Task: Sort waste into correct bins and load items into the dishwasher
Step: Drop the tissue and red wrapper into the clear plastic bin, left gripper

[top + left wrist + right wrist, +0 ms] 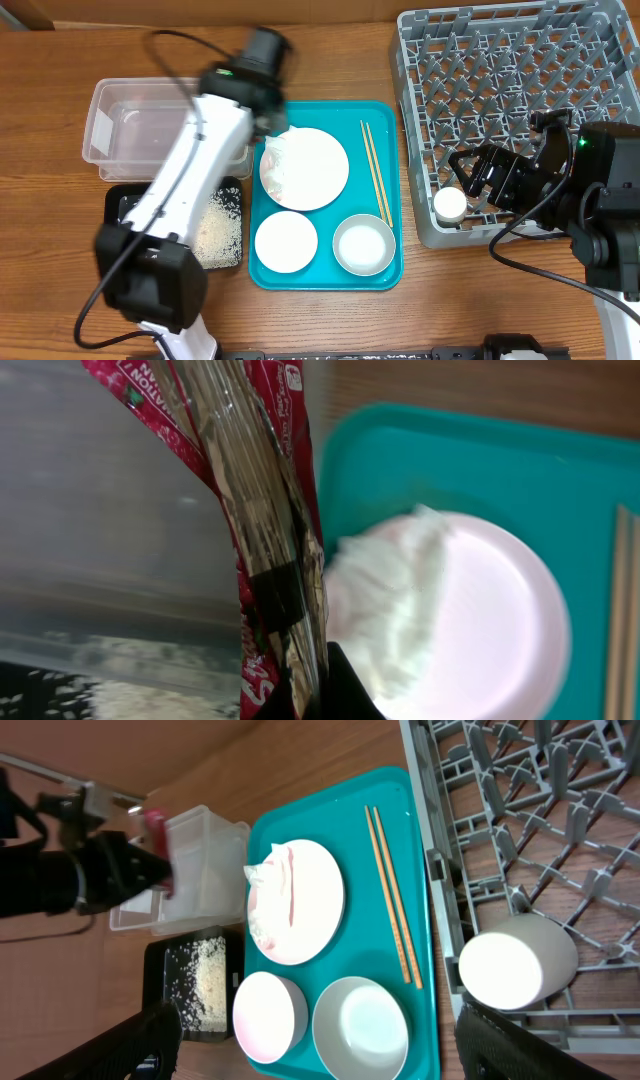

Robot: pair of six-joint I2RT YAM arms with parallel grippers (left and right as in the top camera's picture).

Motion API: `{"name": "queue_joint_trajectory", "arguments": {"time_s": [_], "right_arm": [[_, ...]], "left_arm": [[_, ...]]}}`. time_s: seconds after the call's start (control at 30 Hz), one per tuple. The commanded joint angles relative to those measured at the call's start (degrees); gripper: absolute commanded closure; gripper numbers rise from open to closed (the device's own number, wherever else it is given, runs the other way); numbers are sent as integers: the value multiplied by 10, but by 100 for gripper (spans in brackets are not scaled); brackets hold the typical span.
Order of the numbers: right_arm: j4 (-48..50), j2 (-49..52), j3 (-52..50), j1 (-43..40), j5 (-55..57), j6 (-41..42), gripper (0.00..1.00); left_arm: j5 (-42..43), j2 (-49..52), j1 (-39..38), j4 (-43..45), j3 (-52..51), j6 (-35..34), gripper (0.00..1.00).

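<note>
My left gripper [268, 120] is shut on the red sauce packet [265, 510] and holds it above the right edge of the clear tub [125, 135]; the packet also shows in the right wrist view [155, 828]. The crumpled napkin [279, 160] lies on the white plate [315, 170] on the teal tray [385, 270]. The two white bowls and chopsticks [376, 172] are on that tray too. Rice [222, 228] lies in the black tray [118, 205]. The small cup [450, 205] sits in the grey rack [520, 90] at its front left. My right gripper [478, 185] is open beside the cup.
The left arm [190, 190] reaches across the black tray and the clear tub. The rack fills the right of the table, and the right arm's body [600, 200] sits at its front right corner. Bare wood lies in front of the teal tray.
</note>
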Motion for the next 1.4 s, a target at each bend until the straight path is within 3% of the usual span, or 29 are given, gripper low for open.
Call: {"name": "queue_joint_trajectory", "arguments": {"time_s": [0.0, 0.07, 0.1, 0.2, 0.3, 0.5, 0.8, 0.87, 0.9, 0.97, 1.0, 1.2, 1.37], "right_arm": [[0, -2, 11, -2, 2, -6, 11], [-1, -2, 11, -2, 2, -6, 11], [-2, -2, 11, -2, 2, -6, 11], [-6, -2, 11, -2, 2, -6, 11], [-10, -2, 11, -2, 2, -6, 11], [-13, -2, 11, -2, 2, -6, 11], [-13, -2, 11, -2, 2, -6, 11], [-13, -2, 11, -2, 2, -6, 11], [-13, -2, 11, -2, 2, -6, 11], [-13, -2, 11, -2, 2, -6, 11], [-13, -2, 11, -2, 2, -6, 11], [-12, -2, 11, -2, 2, -6, 11], [-14, -2, 11, -2, 2, -6, 11]], "left_arm": [[-21, 8, 88, -5, -3, -4, 90], [-14, 12, 112, -3, -2, -4, 48], [1, 12, 121, -2, -2, 0, 43], [71, 4, 115, -10, 15, 44, 45], [80, -1, 73, -15, 16, 57, 46], [-5, 27, -49, 17, -47, 53, 28], [-17, 135, -63, 48, -93, 26, 27], [-10, 153, -63, 48, -93, 26, 28], [5, 160, -63, 47, -92, 32, 40], [33, 157, -62, 38, -89, 37, 82], [43, 151, -61, 30, -81, 36, 94], [53, 72, -43, -75, 27, 21, 96], [8, -8, 19, -78, 51, 21, 96]]}}
